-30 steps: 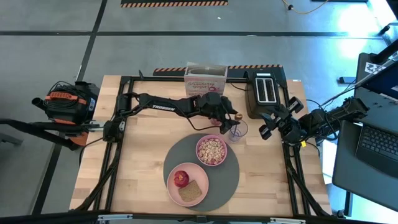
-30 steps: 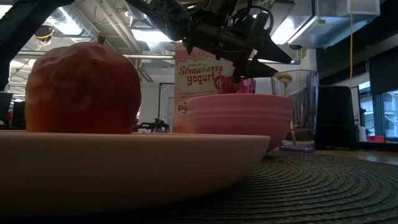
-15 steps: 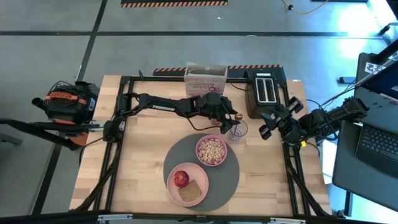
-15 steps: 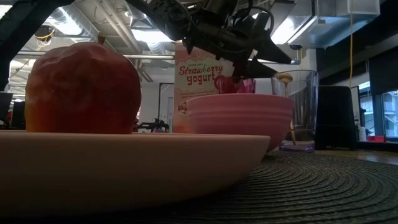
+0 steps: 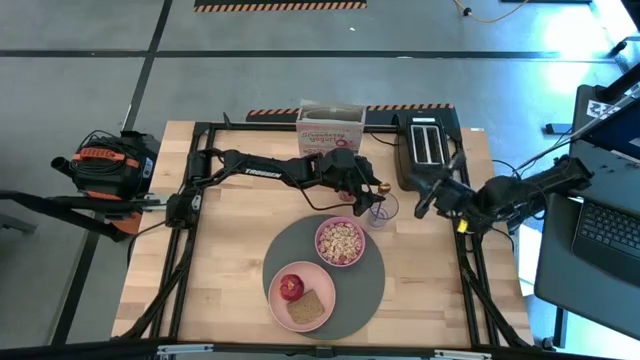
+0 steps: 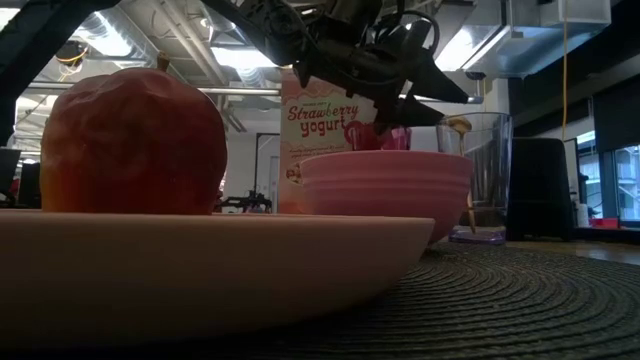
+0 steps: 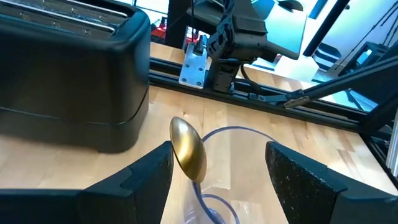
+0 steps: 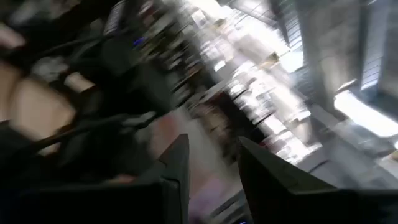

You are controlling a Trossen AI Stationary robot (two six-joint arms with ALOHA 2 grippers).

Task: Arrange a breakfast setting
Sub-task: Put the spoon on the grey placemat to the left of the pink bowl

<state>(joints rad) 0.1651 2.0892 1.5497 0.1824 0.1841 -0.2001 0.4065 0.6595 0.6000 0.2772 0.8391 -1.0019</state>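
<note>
A round dark-grey mat (image 5: 366,292) carries a pink bowl (image 5: 341,241) filled with cereal. Beside it stands a pink plate (image 5: 319,282) with a red apple (image 5: 291,287) and brown toast (image 5: 306,308). A clear glass (image 5: 384,212) stands on the table off the mat's far right edge. A small spoon (image 7: 188,149) stands in it, bowl end up. My left gripper (image 7: 219,148) hovers open just above the glass rim, fingers either side of the spoon. The pink tumbler (image 6: 385,137) shows partly under that wrist. The cereal box (image 5: 330,128) stands at the far edge. My right gripper (image 5: 420,206) is open, raised at the right.
A black toaster (image 5: 428,150) stands at the far right, just beyond the glass. A black frame rail (image 5: 300,126) runs along the table's edges. Bare wood lies to the left of the mat (image 5: 230,260) and to its right (image 5: 420,280).
My right gripper has tipped upward and rolled at the wrist while sinking and shifting a little at the table's right. My left gripper and the things on the table have kept still.
</note>
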